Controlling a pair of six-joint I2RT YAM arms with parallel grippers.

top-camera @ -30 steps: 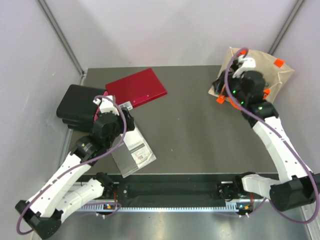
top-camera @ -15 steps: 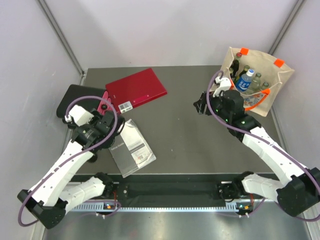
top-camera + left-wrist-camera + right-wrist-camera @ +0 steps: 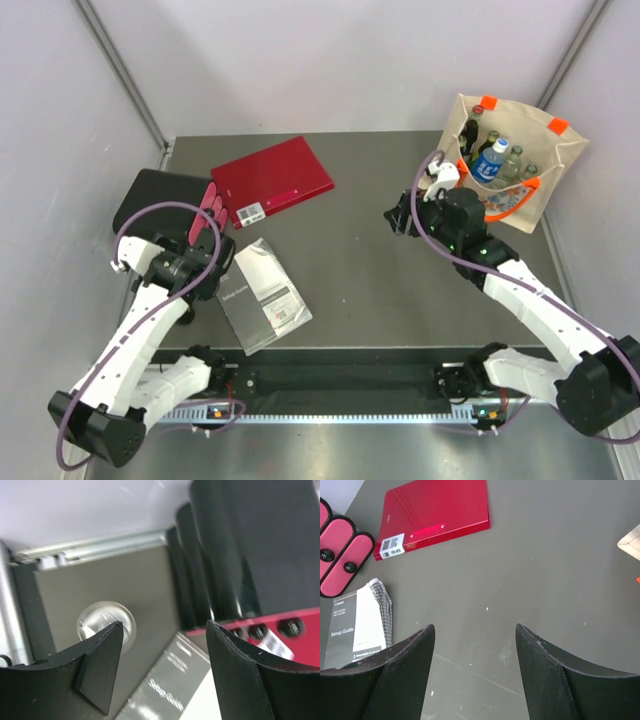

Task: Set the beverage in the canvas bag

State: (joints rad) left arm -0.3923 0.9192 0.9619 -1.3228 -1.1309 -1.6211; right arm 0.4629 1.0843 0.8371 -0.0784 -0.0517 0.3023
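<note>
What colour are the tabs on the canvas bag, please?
The tabs on the canvas bag are orange, clearest in the top external view.

left arm (image 3: pixel 135 335) bent | left fingers (image 3: pixel 97 665) apart | right arm (image 3: pixel 530 300) bent | right fingers (image 3: pixel 547 670) apart

Lab cell, white panels (image 3: pixel 350 60), grey table (image 3: pixel 370 270)
</note>
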